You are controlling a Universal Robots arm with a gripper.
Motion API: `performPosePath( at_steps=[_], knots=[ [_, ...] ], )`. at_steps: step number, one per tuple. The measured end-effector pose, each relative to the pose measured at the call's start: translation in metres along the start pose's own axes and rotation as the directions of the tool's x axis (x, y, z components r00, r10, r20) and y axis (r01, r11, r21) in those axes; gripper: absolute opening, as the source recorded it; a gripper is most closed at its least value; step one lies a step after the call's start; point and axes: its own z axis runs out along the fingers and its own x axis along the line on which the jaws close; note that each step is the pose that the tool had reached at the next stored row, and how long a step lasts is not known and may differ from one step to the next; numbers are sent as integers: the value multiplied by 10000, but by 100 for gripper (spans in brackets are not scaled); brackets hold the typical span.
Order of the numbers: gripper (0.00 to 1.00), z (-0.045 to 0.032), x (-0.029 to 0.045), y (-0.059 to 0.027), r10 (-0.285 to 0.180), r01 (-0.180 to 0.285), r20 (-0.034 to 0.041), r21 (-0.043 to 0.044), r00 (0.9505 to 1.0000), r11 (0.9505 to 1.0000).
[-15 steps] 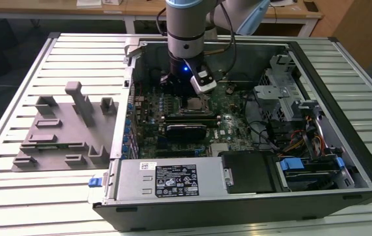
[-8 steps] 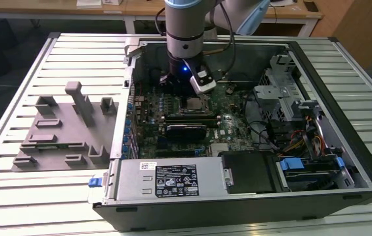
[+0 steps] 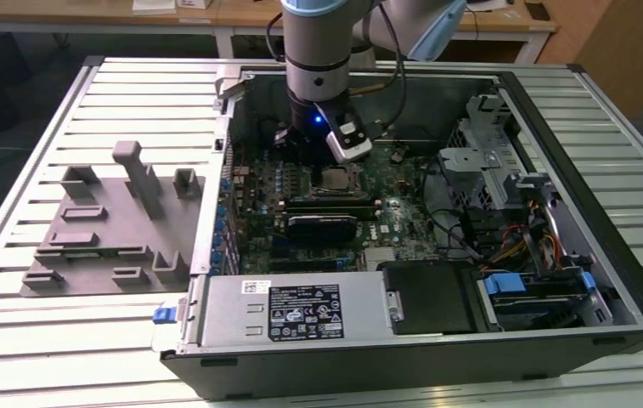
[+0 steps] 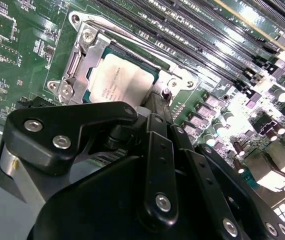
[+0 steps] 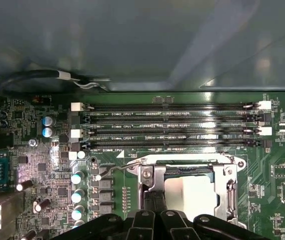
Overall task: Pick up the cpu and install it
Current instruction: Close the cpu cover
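Observation:
The cpu (image 3: 334, 178) (image 4: 118, 81) (image 5: 189, 193), a flat square chip with a pale silver top, lies flat inside the metal socket frame (image 4: 80, 56) (image 5: 230, 186) on the green motherboard (image 3: 403, 191). My gripper (image 3: 312, 158) (image 4: 158, 98) (image 5: 153, 197) hangs just above the board at one edge of the socket. Its two black fingers are pressed together, shut, with nothing between them, and their tips stand at the socket's rim beside the chip. The black finger linkages hide part of the socket in both wrist views.
The open computer case (image 3: 593, 255) surrounds the board. Memory slots (image 5: 167, 125) run beside the socket. A silver power supply (image 3: 298, 310), a drive cage (image 3: 491, 170) and cables (image 3: 503, 234) crowd the case. A grey fixture (image 3: 117, 229) lies on the slatted table (image 3: 38, 340).

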Motion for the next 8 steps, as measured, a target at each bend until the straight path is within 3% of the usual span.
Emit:
performPosePath(
  at_steps=[8],
  knots=[
    [11, 8, -12, 0, -1, 1, 0, -1, 10000, 10000]
  ],
)
